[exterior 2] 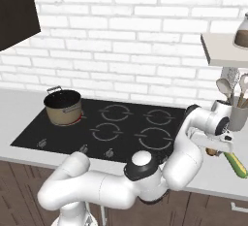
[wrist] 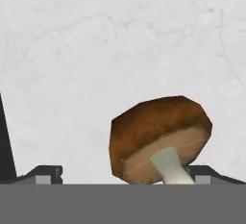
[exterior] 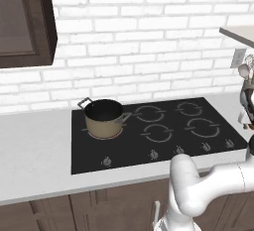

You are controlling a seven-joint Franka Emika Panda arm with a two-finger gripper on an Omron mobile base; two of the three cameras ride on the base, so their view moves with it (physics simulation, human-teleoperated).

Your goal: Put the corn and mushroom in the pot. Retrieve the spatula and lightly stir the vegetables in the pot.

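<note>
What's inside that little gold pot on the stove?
The pot looks dark and empty inside as far as the base views show; its near wall hides part of the bottom. The mushroom and corn lie on the counter.

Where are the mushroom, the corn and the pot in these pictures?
mushroom (wrist: 158, 122), hand view, on its brown cap.
corn (exterior 2: 236, 164), right base view, on the green-yellow cob on the counter.
pot (exterior: 103, 125), left base view, on its tan outer wall.

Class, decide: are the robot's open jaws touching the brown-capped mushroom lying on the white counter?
Cannot tell. In the hand view the brown-capped mushroom sits near the right jaw tip, but the picture's bottom edge cuts off where they might meet.
</note>
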